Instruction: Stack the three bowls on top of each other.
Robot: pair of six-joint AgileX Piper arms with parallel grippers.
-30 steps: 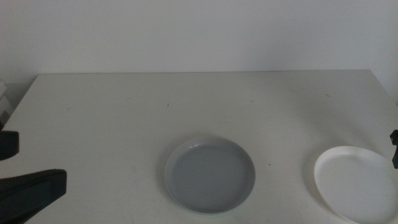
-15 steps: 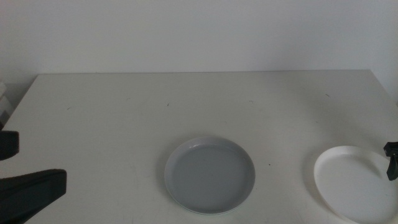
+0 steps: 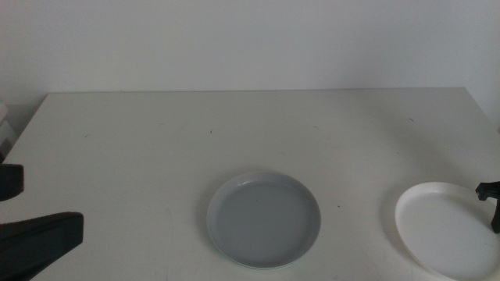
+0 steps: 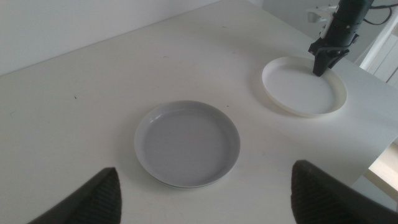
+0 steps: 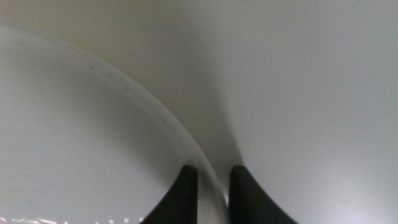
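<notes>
The grey bowl (image 3: 264, 220) lies at the table's front centre and also shows in the left wrist view (image 4: 186, 143). The white bowl (image 3: 445, 230) lies flat at the front right. My right gripper (image 3: 493, 208) stands on the white bowl's right rim (image 4: 303, 86). In the right wrist view its two jaws (image 5: 212, 177) stand close together with the rim between them, closing on it. My left gripper (image 3: 47, 201) waits at the lower left, jaws wide open and empty (image 4: 205, 168). The mint green bowl is out of view.
The white table (image 3: 156, 148) runs back to a plain wall. The table's right edge (image 4: 373, 149) lies close beside the white bowl.
My right gripper has come down onto the white bowl's rim. The bowls and the left arm have not moved.
</notes>
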